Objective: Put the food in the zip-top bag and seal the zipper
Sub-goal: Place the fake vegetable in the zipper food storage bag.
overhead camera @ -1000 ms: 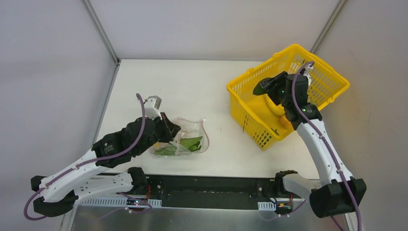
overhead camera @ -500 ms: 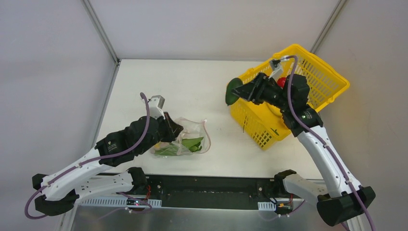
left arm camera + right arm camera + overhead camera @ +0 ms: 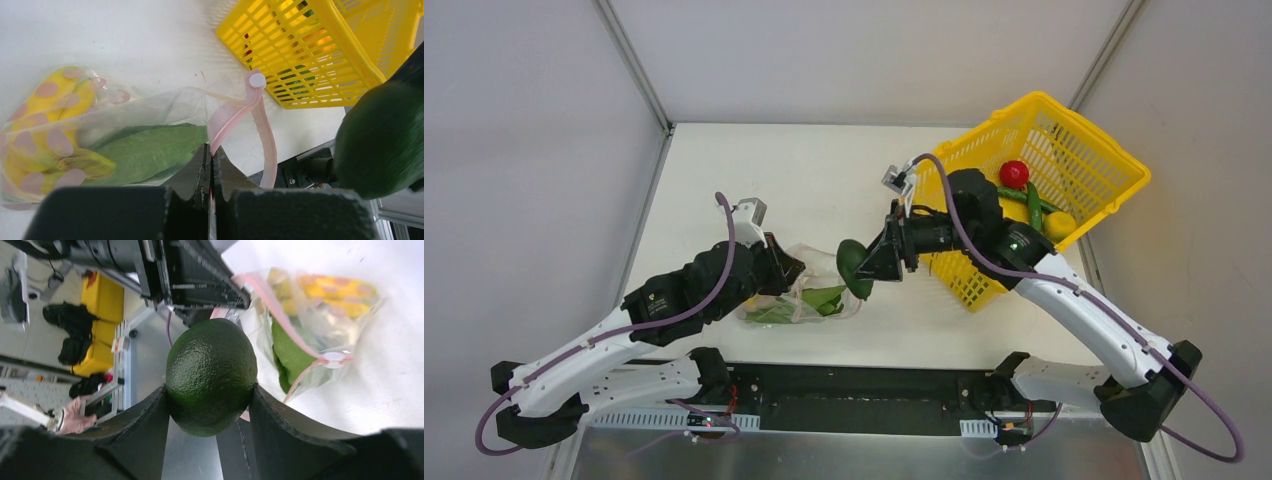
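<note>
Both claws were clamped, I noted: left gripper (image 3: 784, 268) pinched the zip-top bag (image 3: 822, 264) beside its pink zipper (image 3: 262, 131), lower centre; right gripper (image 3: 882, 262) held a dark green fruit (image 3: 855, 270) just right of the bag.

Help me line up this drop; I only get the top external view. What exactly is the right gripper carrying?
Observer: In the right wrist view, the right gripper pinches a rounded dark green fruit with pebbled skin, one finger on each side.
Operator: Does the left gripper actually have the bag?
Observer: In the left wrist view, the left gripper is shut on the edge of the zip-top bag, right at the pink zipper.
Operator: Is the mouth open?
Observer: That view shows the zipper's two halves bowed apart into a loop, meeting at a white slider.
</note>
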`<action>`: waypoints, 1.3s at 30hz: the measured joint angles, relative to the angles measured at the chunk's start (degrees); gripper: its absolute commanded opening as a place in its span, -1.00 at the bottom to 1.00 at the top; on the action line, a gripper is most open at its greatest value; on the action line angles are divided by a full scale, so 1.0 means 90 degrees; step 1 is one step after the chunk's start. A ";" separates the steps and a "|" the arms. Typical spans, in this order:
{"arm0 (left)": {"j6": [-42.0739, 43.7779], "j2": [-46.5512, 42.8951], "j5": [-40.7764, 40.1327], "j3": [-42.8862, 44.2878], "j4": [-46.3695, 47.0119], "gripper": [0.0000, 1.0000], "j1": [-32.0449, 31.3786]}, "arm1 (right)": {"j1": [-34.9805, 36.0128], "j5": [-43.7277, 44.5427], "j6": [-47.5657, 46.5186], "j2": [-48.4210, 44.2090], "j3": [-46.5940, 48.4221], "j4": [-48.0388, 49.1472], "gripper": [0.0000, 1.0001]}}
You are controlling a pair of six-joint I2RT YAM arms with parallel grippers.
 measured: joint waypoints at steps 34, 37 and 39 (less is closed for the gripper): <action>0.0002 -0.0097 0.0000 0.0000 -0.0005 -1.00 0.0000 | 0.1426 0.2336 -0.1180 0.1428 0.0971 -0.0736 0.57; 0.0002 -0.0100 -0.0002 0.0000 -0.0005 -1.00 0.0000 | 0.1426 0.2611 -0.1168 0.0877 0.0765 -0.0432 0.62; 0.0002 -0.0102 -0.0002 0.0000 -0.0005 -1.00 0.0000 | 0.1430 0.3121 -0.1141 0.0328 0.0454 -0.0126 0.66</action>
